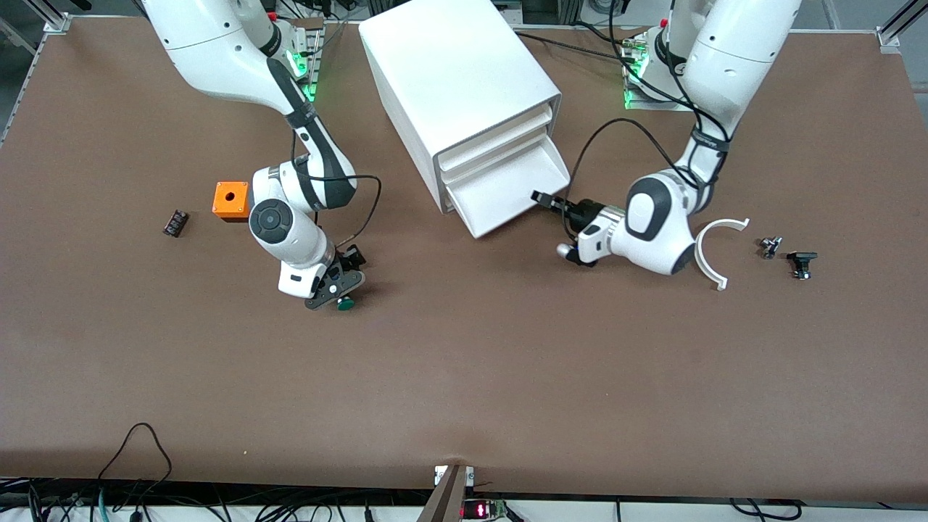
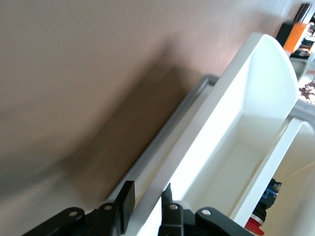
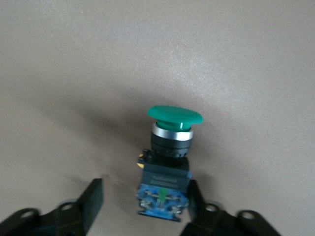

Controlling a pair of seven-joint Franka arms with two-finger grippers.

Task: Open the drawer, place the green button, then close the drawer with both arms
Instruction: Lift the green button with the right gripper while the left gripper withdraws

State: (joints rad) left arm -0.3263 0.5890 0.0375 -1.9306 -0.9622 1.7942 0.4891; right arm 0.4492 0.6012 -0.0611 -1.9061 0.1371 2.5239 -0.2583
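Note:
The white cabinet (image 1: 449,80) stands mid-table with its bottom drawer (image 1: 507,185) pulled partway out. My left gripper (image 1: 541,198) is at the drawer's front corner toward the left arm's end. In the left wrist view the left gripper (image 2: 147,196) is shut on the drawer's (image 2: 246,123) thin front lip, one finger on each side. The button (image 1: 346,304) lies on the table, nearer the front camera than the orange cube. My right gripper (image 1: 339,288) is low over it. In the right wrist view the right gripper (image 3: 145,187) straddles the button's (image 3: 170,147) blue rear, one finger touching, the other apart.
An orange cube with a hole (image 1: 230,201) and a small black part (image 1: 175,222) lie toward the right arm's end. A white curved piece (image 1: 714,250) and two small dark parts (image 1: 770,247) (image 1: 801,262) lie beside the left arm's wrist.

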